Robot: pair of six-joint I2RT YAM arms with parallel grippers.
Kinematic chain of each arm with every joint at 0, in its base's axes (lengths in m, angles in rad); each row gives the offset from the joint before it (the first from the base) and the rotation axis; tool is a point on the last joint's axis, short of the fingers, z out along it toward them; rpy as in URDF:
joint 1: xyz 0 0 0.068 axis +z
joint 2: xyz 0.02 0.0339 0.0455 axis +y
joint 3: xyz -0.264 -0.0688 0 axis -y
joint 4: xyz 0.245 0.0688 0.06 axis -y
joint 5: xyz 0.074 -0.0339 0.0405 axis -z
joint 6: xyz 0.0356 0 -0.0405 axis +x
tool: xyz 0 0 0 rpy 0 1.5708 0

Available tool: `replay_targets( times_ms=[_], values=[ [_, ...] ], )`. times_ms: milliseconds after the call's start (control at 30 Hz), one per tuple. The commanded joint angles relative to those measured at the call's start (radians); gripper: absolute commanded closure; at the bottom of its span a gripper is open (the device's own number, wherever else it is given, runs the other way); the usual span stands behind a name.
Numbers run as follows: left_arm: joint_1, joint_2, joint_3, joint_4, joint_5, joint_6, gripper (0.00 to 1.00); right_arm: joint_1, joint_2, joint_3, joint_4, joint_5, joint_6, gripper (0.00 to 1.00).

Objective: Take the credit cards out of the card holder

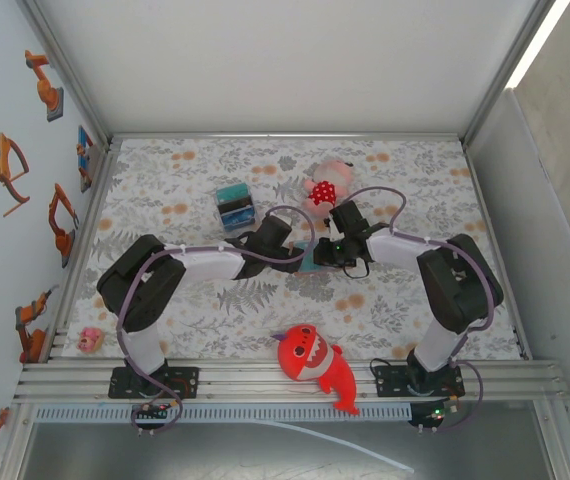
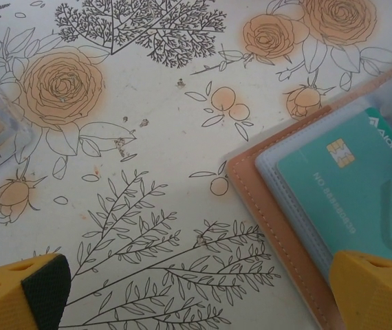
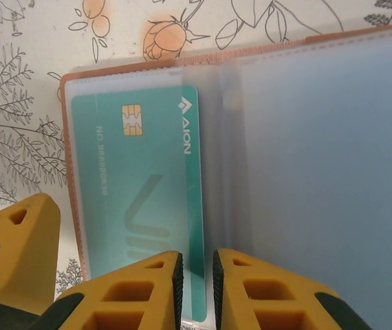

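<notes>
The card holder (image 1: 310, 262) lies open on the flowered cloth between the two arms. Its tan rim (image 2: 278, 206) frames clear sleeves, and a teal credit card (image 2: 347, 185) with a gold chip sits in the left one. My left gripper (image 2: 199, 295) is open wide, its right finger (image 2: 375, 289) over the holder's near corner. My right gripper (image 3: 196, 289) hovers over the holder (image 3: 113, 67), jaws a narrow gap apart. The card's (image 3: 137, 192) bare right edge, poking out of the sleeve, shows through that gap. In the top view both grippers, left (image 1: 295, 255) and right (image 1: 327, 252), meet at the holder.
A teal, black and blue striped block (image 1: 234, 206) stands behind the left arm. A pink and red plush (image 1: 323, 183) sits just behind the right gripper. A red shark plush (image 1: 310, 362) lies at the front edge, and a small pink toy (image 1: 90, 339) at the front left.
</notes>
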Motion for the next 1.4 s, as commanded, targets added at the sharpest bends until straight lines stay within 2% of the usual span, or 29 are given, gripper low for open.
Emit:
replay_targets(
  times_ms=[0,267,767,1067,1200,1367],
  values=[
    [-0.011,0.016,0.032,-0.073,-0.040,0.029,0.03,-0.006,0.018,0.018,-0.002,-0.007,-0.002,0.82],
    [-0.024,0.037,0.056,-0.100,-0.062,0.041,0.03,-0.016,0.019,-0.004,0.041,-0.050,0.012,0.83],
    [-0.034,0.041,0.066,-0.146,-0.097,0.045,0.03,-0.061,0.005,-0.103,0.261,-0.238,0.091,0.83],
    [-0.043,0.021,0.065,-0.165,-0.097,0.041,0.03,-0.063,0.000,-0.150,0.355,-0.299,0.130,0.84],
    [-0.051,0.008,0.064,-0.183,-0.101,0.037,0.03,-0.063,-0.018,-0.165,0.381,-0.309,0.142,0.86],
    [-0.056,-0.005,0.060,-0.198,-0.111,0.032,0.03,-0.065,-0.022,-0.173,0.387,-0.303,0.144,0.94]
  ],
)
